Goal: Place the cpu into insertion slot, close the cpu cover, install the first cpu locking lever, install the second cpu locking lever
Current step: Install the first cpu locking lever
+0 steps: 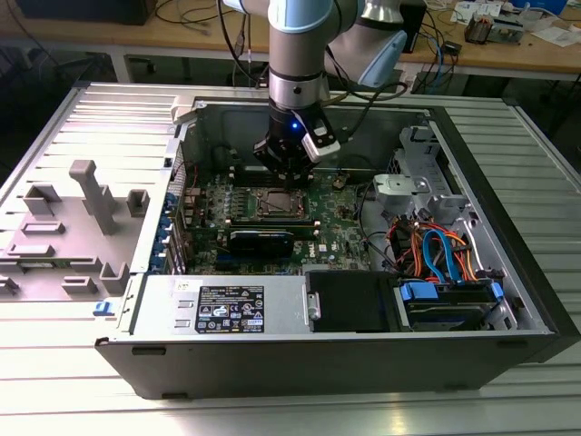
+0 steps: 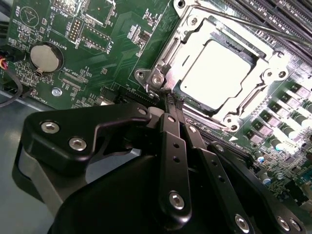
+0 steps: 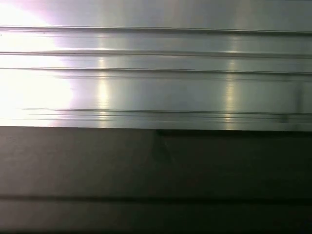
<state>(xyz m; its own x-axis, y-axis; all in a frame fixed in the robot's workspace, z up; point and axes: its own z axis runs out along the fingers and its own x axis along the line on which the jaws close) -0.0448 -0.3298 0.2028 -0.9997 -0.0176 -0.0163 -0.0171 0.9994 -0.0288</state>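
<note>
Exterior view: one open black computer case point(image 1: 508, 300) is lying on a ribbed metal table point(image 1: 109, 118), with one grey plastic fixture point(image 1: 91, 195) sitting toward the exterior view's left. One green motherboard point(image 1: 336, 227) is showing inside the case. One black gripper point(image 1: 289, 177) on the silver-and-blue arm is hanging straight down over the square dark insertion slot point(image 1: 275, 205) with its silver rim.

Second wrist view: one round silver coin battery point(image 2: 45, 57) is sitting on the board, well apart from the socket. One small flat square cpu point(image 2: 214, 68) with a dull silver top is lying flat in the slot, framed by one thin silver metal cpu cover point(image 2: 192, 30) lying down around it. One thin wire locking lever is running long and straight along the far edge, near the memory slots. Black gripper fingers point(image 2: 171, 131) are pressing together, pinching nothing, tips just beside the cover's near corner point(image 2: 157, 79).

First wrist view: ribbed metal is filling the upper part.
</note>
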